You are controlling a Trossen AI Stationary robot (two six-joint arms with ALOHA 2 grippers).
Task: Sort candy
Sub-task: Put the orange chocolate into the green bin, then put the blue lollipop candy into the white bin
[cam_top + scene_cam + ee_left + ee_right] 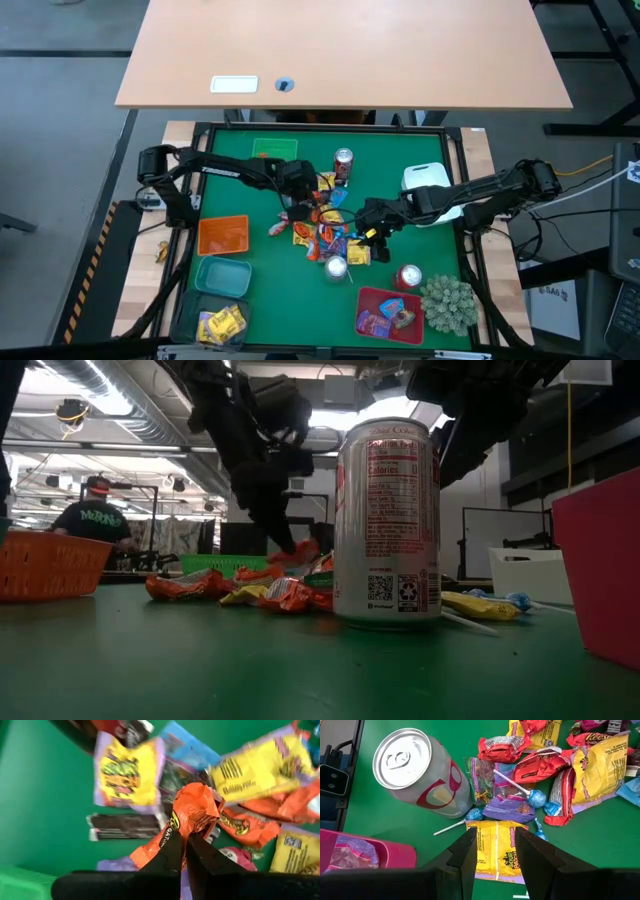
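A pile of candy [322, 228] in yellow, orange, blue and purple wrappers lies on the green mat. My left gripper [186, 837] is at the pile's left side [297, 205], shut on an orange-wrapped candy [192, 807]. My right gripper [495, 851] hangs open above the pile's right side [372, 233]. Its fingers stand over the two long edges of a yellow packet [496, 851] that lies flat on the mat beside two blue lollipops [536, 798]. My left gripper pinches the orange wrapper's crumpled end [181, 827] between its two fingertips. The fingers slant down from the table's left side. The candy sticks out past the fingertips, lifted above the other sweets of the pile.
Three drink cans stand around the pile: at the far side [343, 163], the near side [336, 267] and the near right [408, 277]. Orange [223, 235], teal [222, 276] and yellow-filled [222, 322] bins line the left; a red bin [390, 312] and a spiky plant [447, 303] stand near right.
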